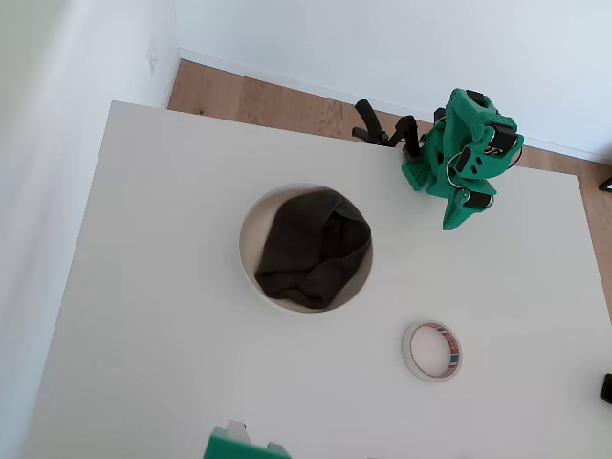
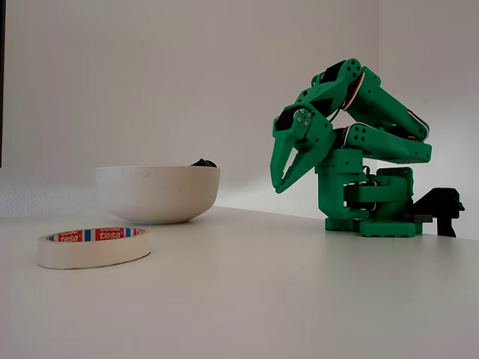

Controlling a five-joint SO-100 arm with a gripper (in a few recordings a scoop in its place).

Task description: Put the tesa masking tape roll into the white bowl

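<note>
Cream tape roll (image 1: 431, 350) is lying flat on the table (image 1: 153, 287), well apart from the white bowl (image 1: 251, 225) (dark cloth (image 1: 314, 249) inside), so nothing is done yet. Folded near its base, the green claw (image 2: 280, 182) is hanging empty, tips nearly together.

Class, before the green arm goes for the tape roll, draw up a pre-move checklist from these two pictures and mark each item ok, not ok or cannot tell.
1. Tape roll lies flat on the table, nothing touching it: ok.
2. Gripper is empty, with the arm folded near its base: ok.
3. Gripper open wide enough for the roll: not ok, the fingers look nearly together.
4. White bowl stands upright, apart from the roll: ok.
5. Room in the bowl: cannot tell, a dark cloth fills much of it.
6. Path from arm to roll free of things: ok.
</note>
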